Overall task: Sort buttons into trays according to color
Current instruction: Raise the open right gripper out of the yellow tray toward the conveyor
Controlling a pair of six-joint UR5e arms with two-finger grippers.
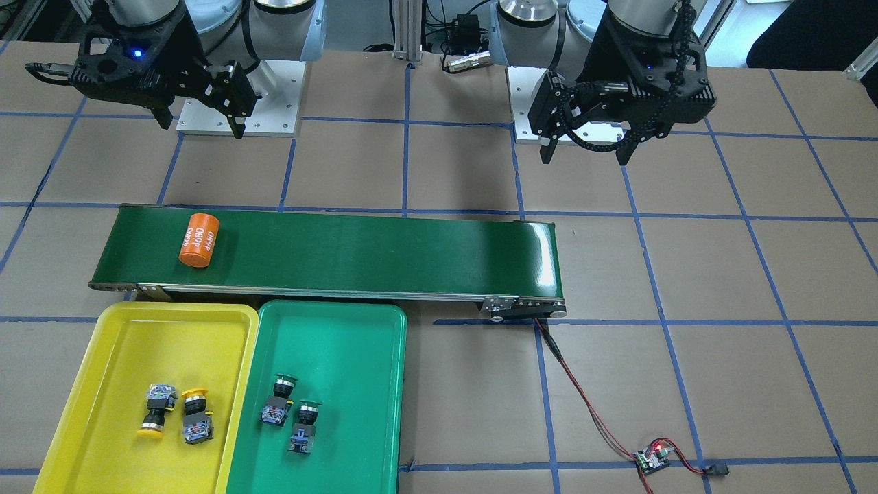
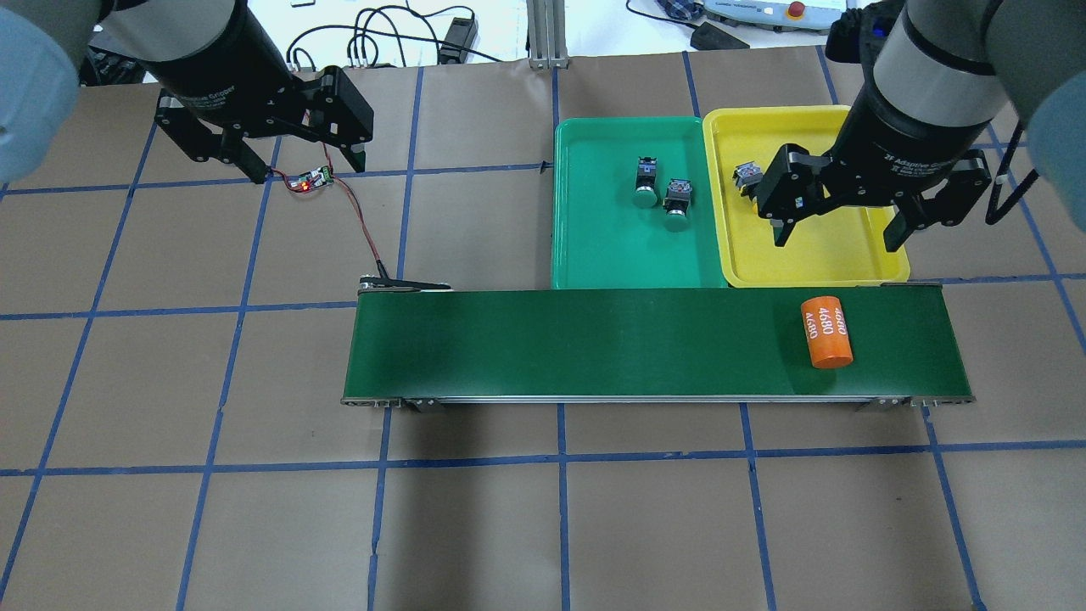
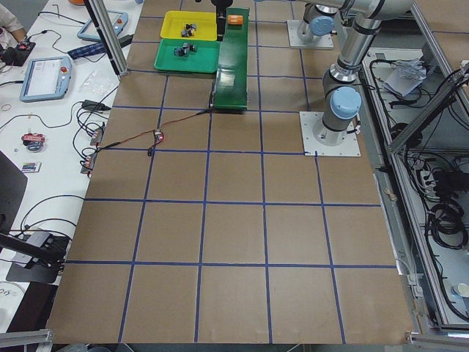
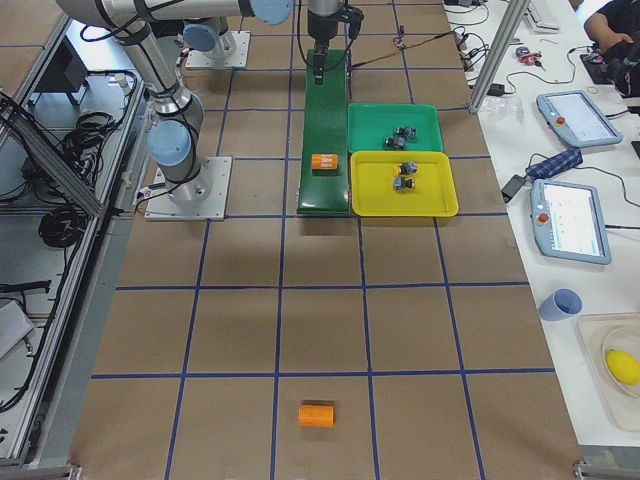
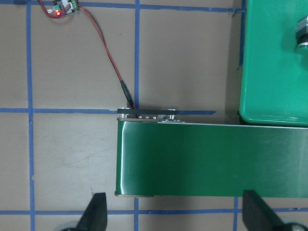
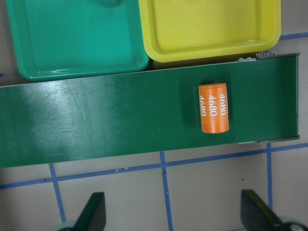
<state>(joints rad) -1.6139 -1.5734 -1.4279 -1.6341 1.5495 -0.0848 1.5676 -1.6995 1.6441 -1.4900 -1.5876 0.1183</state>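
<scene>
Nearest, the left gripper (image 1: 584,159) and right gripper (image 1: 202,129) are hanging spread, empty. Beyond, a cylinder (image 1: 199,239) is lying on the belt (image 1: 384,250). Farther, green buttons (image 1: 278,405) are sitting in the green tray (image 1: 343,343), yellow buttons (image 1: 195,415) in the yellow tray (image 1: 103,357); overhead, the right gripper is hiding one.

You've got two silver arms (image 3: 352,55) with pale blue joint caps (image 3: 344,103), each on a white square base plate (image 1: 274,103) with screws. The left gripper (image 1: 584,158) and right gripper (image 2: 836,243) are black with white "Adaptive Gripper" lettering. A ribbed black cable (image 1: 591,145) loops across the left gripper.
</scene>
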